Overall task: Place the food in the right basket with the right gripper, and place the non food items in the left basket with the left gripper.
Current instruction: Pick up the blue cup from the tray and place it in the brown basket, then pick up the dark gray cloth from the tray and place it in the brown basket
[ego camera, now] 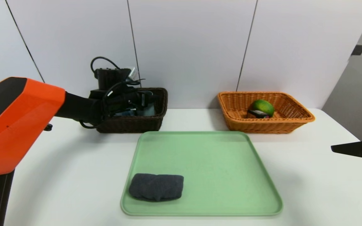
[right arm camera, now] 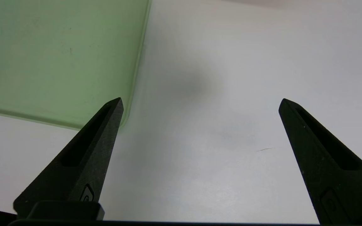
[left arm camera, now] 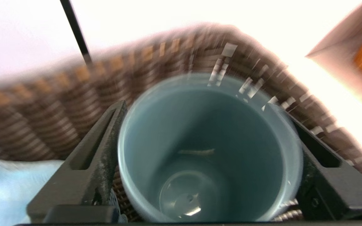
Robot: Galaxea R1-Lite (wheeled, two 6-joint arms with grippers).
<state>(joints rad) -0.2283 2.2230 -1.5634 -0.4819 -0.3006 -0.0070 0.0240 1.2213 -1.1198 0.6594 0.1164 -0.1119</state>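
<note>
Nearest me, the folded dark grey towel (ego camera: 156,187) lay on the green tray (ego camera: 206,163), well apart from my left gripper (left arm camera: 204,108). My right gripper (right arm camera: 201,99) waited, spread, over the table (ego camera: 300,188) right of the tray. Farther back, there was my left, spread around the teal-blue cup (left arm camera: 206,150) in the dark brown basket (ego camera: 130,124), light-blue puff (left arm camera: 17,185) beside it! Across, the orange basket (ego camera: 269,125) held the green fruit (ego camera: 264,107) and, touching it, the small black box (ego camera: 257,114).
</note>
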